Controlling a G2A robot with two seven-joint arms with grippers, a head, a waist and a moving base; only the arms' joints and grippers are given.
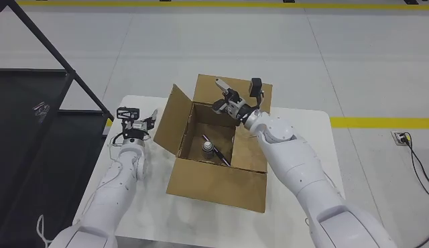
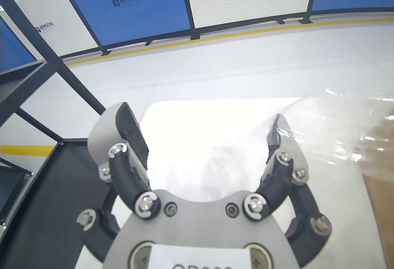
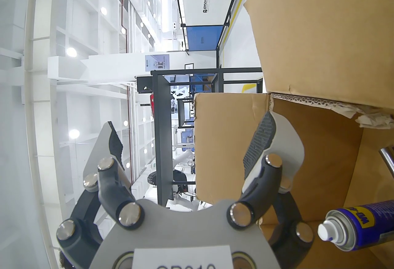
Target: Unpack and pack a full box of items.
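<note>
An open cardboard box stands in the middle of the white table, flaps spread. Inside lie a blue spray can, white cap up in the top view, and a dark thin tool beside it. My right gripper hangs open over the box's far edge, holding nothing. My left gripper stands open over the table to the left of the box. A sheet of clear plastic lies on the table there, against one of its fingers.
A black metal frame with a dark shelf stands just off the table's left edge. A metal rod shows in the box near the can. The box's left flap leans towards my left gripper.
</note>
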